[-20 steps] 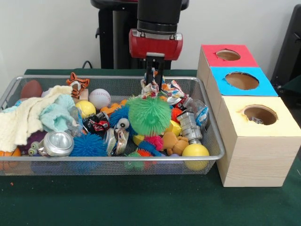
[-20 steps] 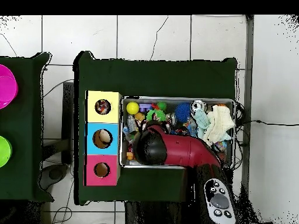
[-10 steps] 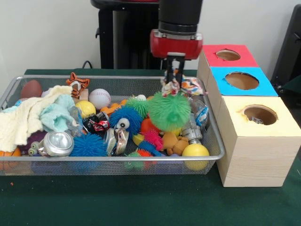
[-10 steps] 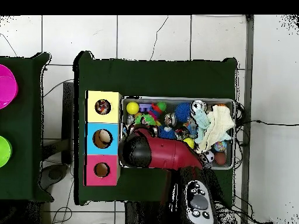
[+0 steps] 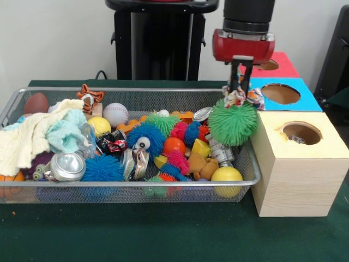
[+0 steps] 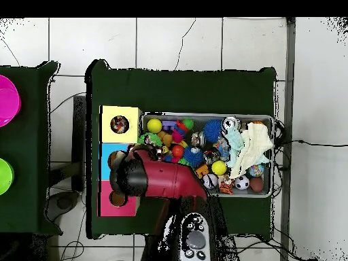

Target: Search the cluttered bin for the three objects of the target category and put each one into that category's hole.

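Note:
My gripper [image 5: 238, 82] hangs at the bin's right end and is shut on a crumpled, many-coloured wrapper [image 5: 238, 98]. A green spiky ball [image 5: 233, 121] clings right under the wrapper, clear of the other toys, above the bin's right rim and beside the yellow box [image 5: 305, 169]. Three boxes with round holes stand in a row: the yellow hole [image 5: 301, 132], the blue hole [image 5: 280, 93] and the red hole [image 5: 264, 64]. In the overhead view the arm's head [image 6: 132, 175] covers the gripper and part of the blue box [image 6: 109, 160].
The wire bin [image 5: 136, 184] holds several toys: a baseball [image 5: 115, 113], blue spiky balls, a yellow ball [image 5: 227, 176], a tiger toy [image 5: 90, 95], a silver can [image 5: 66, 166] and a cream cloth [image 5: 27, 139]. The black pedestal [image 5: 158, 43] stands behind it.
The gripper has carried the wrapper and green spiky ball from the bin's middle to its right rim, towards the boxes. The toys underneath are now uncovered.

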